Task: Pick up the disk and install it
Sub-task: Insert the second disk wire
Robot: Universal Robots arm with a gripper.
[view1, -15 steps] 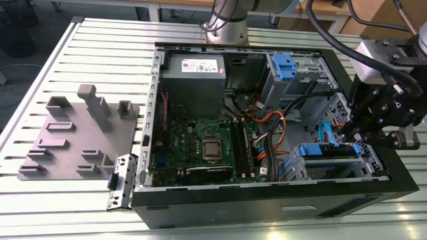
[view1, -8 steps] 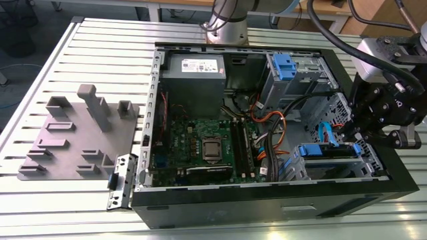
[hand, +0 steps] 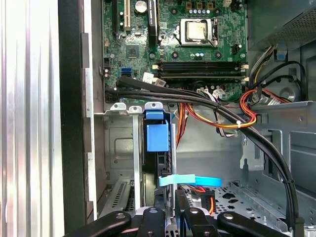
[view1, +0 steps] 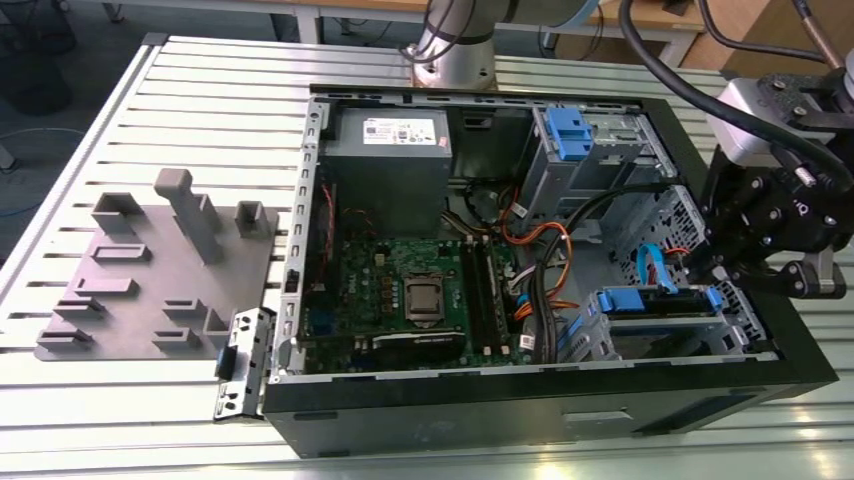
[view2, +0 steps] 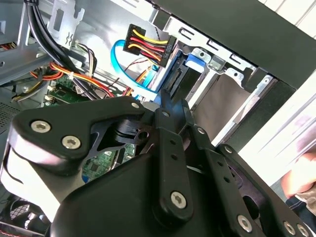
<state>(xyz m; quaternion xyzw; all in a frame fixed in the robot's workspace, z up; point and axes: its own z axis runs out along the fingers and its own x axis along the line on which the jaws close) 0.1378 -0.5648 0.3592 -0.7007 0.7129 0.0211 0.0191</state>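
I have the gripper [view1: 742, 268] down at the drive bay [view1: 667, 330] in the computer case [view1: 534, 400]. The disk [hand: 157, 137] sits on edge in that bay; installing looks nearly done. I cannot tell the fingers' spread or grasp.

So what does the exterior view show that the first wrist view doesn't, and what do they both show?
Exterior view: the grey fixture plate beside the open computer case, the power supply box, and the upper blue-tabbed bay.
First wrist view: the blue flat cable crossing just ahead of the gripper.
Both: the motherboard with its processor socket, the orange wire bundle, and the disk with its blue carrier in the lower bay.
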